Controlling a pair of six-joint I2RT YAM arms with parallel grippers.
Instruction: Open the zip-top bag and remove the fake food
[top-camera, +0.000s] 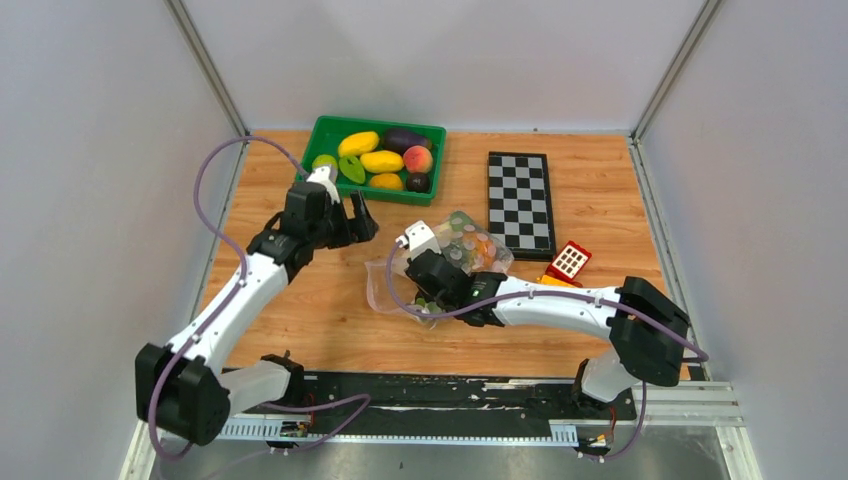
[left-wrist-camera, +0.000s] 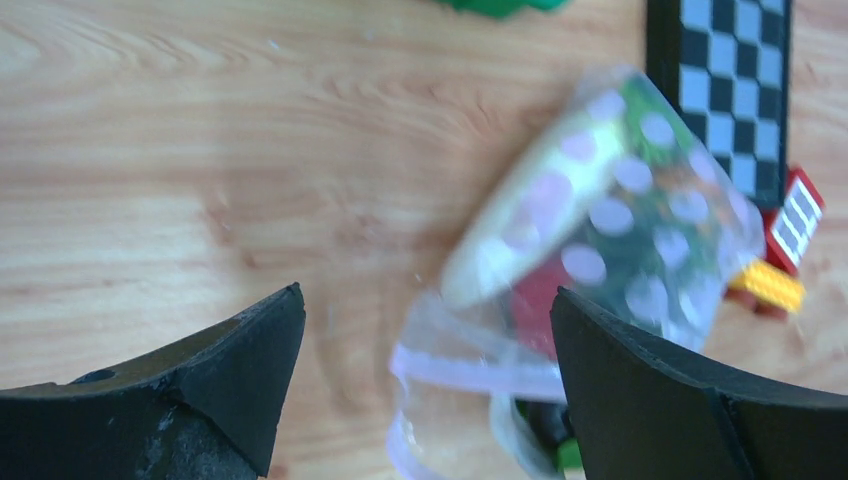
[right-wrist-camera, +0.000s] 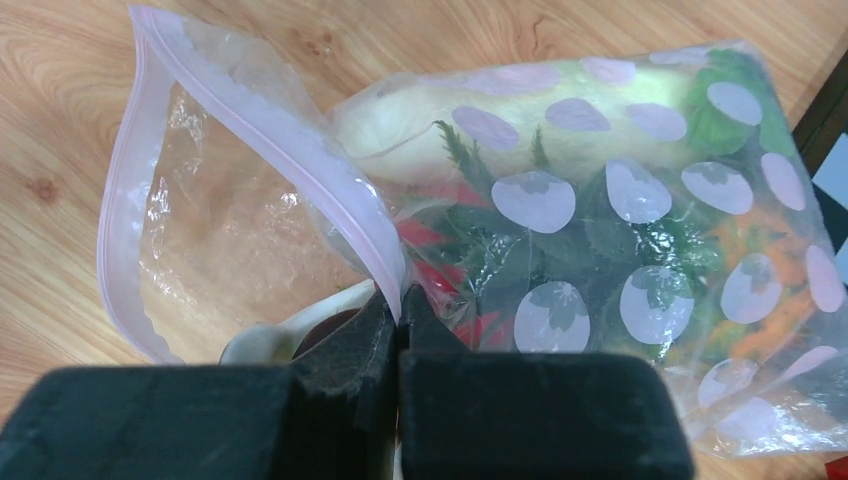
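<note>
Right end effector (right-wrist-camera: 400, 322) pinches the zip-top bag (right-wrist-camera: 620, 190) by its pink zip strip (right-wrist-camera: 290, 150), a grip only its wrist view shows; left end effector (left-wrist-camera: 428, 300) hangs wide open, empty, near the bag.

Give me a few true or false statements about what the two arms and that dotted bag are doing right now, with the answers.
1. The right pincer is shut on the pink zip strip of the zip-top bag. True.
2. The left pincer grips the bag. False: it is open and holds nothing.
3. The bag's mouth gapes open. True.
4. The bag is empty. False: fake food, leafy green and white pieces, shows through it.
5. The green tray is empty. False: it holds yellow fruits, a peach and more.
</note>
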